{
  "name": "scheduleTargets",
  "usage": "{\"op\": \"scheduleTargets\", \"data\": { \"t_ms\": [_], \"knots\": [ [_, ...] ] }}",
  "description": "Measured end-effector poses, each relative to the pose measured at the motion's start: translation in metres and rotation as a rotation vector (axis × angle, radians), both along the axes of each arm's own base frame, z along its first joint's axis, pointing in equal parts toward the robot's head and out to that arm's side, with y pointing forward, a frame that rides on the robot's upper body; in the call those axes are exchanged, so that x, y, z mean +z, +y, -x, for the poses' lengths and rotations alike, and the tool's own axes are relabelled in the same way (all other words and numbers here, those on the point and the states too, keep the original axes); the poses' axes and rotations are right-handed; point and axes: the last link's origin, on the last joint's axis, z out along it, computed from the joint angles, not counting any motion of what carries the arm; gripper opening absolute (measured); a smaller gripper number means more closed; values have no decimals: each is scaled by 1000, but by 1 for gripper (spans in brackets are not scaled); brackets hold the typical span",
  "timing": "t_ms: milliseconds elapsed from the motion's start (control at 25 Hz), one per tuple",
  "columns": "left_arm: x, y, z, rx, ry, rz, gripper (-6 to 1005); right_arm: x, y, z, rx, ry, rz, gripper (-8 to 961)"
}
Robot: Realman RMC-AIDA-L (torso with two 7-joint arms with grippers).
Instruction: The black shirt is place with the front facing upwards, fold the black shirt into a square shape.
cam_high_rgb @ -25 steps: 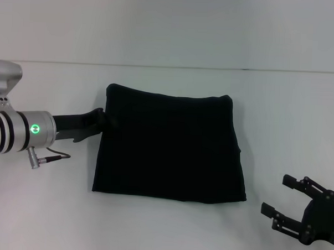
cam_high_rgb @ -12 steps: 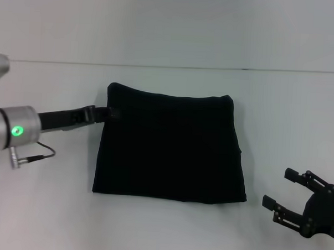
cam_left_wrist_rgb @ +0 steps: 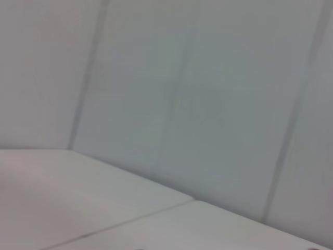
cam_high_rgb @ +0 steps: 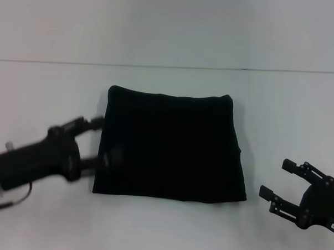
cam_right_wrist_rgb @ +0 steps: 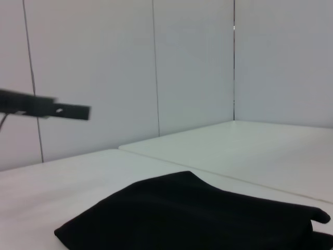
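One white table [cam_high_rgb: 41,86] fills the head view, and we count a single garment on it: the black shirt [cam_high_rgb: 171,144], folded into a near-square block that lies flat at the middle of the tabletop. Its far edge is slightly narrower than its near edge, and no lettering shows on the upper face. In the right wrist view the black shirt [cam_right_wrist_rgb: 197,216] appears as one low dark mound with a rounded fold along its edge.

We see two grippers. The left gripper [cam_high_rgb: 102,141] sits at the shirt's left edge, its two fingers spread apart, one above the other in the head view, tips well above the cloth. The right gripper [cam_high_rgb: 275,179] rests apart from the shirt, near its right front corner, with both fingers spread wide and nothing between them.
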Motion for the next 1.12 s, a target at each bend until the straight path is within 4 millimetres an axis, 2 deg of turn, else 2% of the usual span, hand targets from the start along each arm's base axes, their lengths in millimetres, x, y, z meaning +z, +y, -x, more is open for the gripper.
{"op": "scheduleTargets", "data": {
  "t_ms": [80, 280, 680, 1120],
  "knots": [
    [-7, -17, 5, -32, 20, 21, 745, -2, -1, 0, 7, -3, -1, 872],
    [-23, -40, 23, -10, 104, 62, 952, -7, -7, -3, 10, -30, -4, 871],
    [-29, -39, 39, 69, 171, 61, 950, -7, -10, -9, -11, -53, -7, 872],
    [-30, -38, 41, 84, 176, 52, 950, -8, -9, -9, -7, -56, -9, 872]
  ]
}}
